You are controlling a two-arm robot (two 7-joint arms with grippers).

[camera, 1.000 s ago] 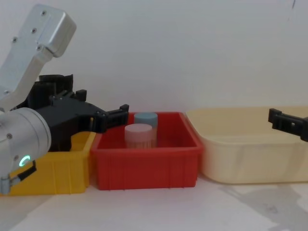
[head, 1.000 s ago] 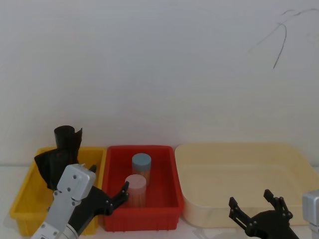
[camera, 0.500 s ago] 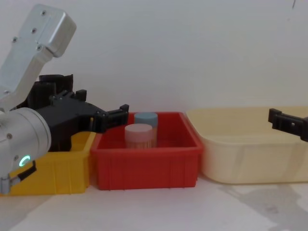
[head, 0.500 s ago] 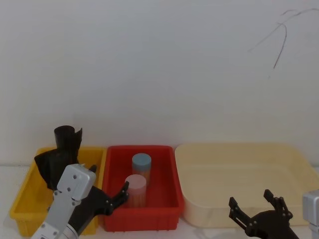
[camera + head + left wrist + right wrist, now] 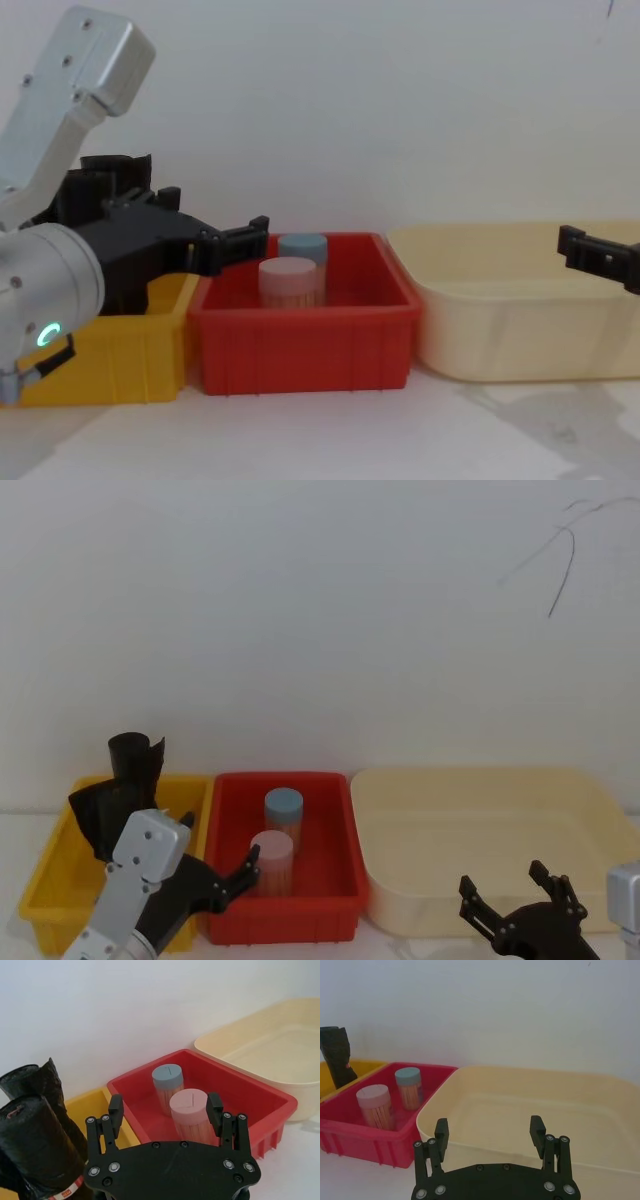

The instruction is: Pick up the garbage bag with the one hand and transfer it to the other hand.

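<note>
Cream plastic, the wide shallow tub (image 5: 510, 335) takes up my right side. The red plastic bin (image 5: 300, 345) sits touching it in the middle, and the yellow plastic bin (image 5: 130, 360) is on my left.

The long black two-finger gripper on the green-ringed silver arm (image 5: 165, 1110), my left, hangs at the seam between the yellow and red bins. Its jaws are spread wide and hold nothing. I read that as staged for a reach, though it points at the red bin, not at the rolls.

The black gripper (image 5: 489, 1127), my right, waits low in front of the tub, also wide and empty, presumably to receive.

The garbage bag (image 5: 37, 1145) stands in the yellow bin, just beside the left gripper. It is crinkled, glossy black plastic, with a red-and-white band low on it. A plain black roll (image 5: 30, 1077) stands behind it.
</note>
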